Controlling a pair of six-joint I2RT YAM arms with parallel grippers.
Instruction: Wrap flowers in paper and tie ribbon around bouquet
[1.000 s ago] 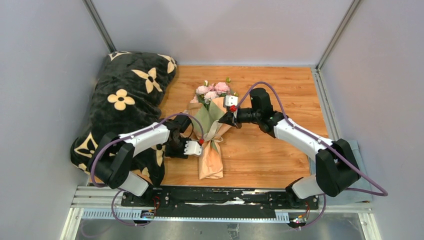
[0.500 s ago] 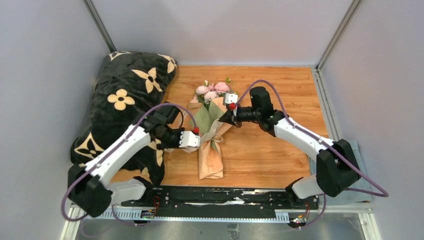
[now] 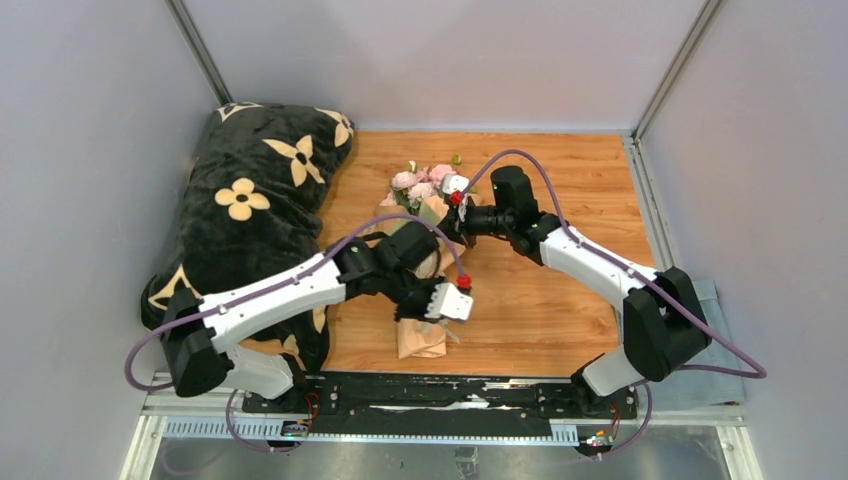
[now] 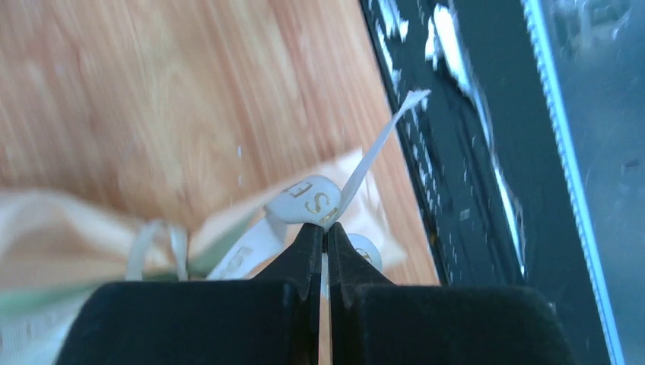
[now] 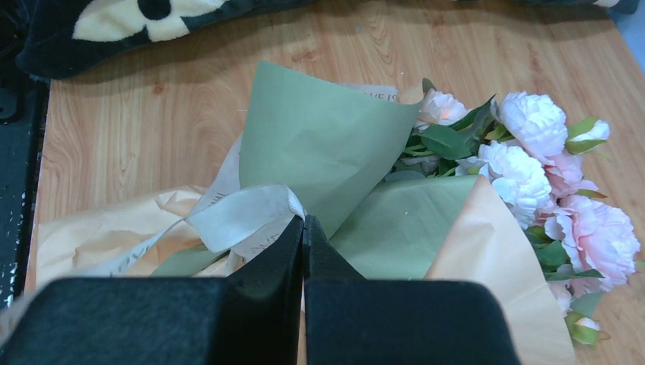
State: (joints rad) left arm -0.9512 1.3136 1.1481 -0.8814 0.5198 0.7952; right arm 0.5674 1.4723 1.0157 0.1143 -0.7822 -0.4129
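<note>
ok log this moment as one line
step: tying ribbon | left gripper: shut on ribbon tail | right gripper: shut on ribbon loop | bouquet: flat on table

I see left gripper [image 3: 452,305] over the bouquet's [image 3: 420,340] lower wrap, right gripper [image 3: 447,214] just below its pink flowers [image 3: 420,184], black flower-print blanket [image 3: 250,190] far left.

Left arm [image 3: 290,295] and right arm [image 3: 592,264]: white shells, chunky black joints, 1 purple cable [image 3: 517,152] looping along each, tiny red knob [image 3: 463,284] near the wrist. Left gripper's fingers are plain black up close.
</note>
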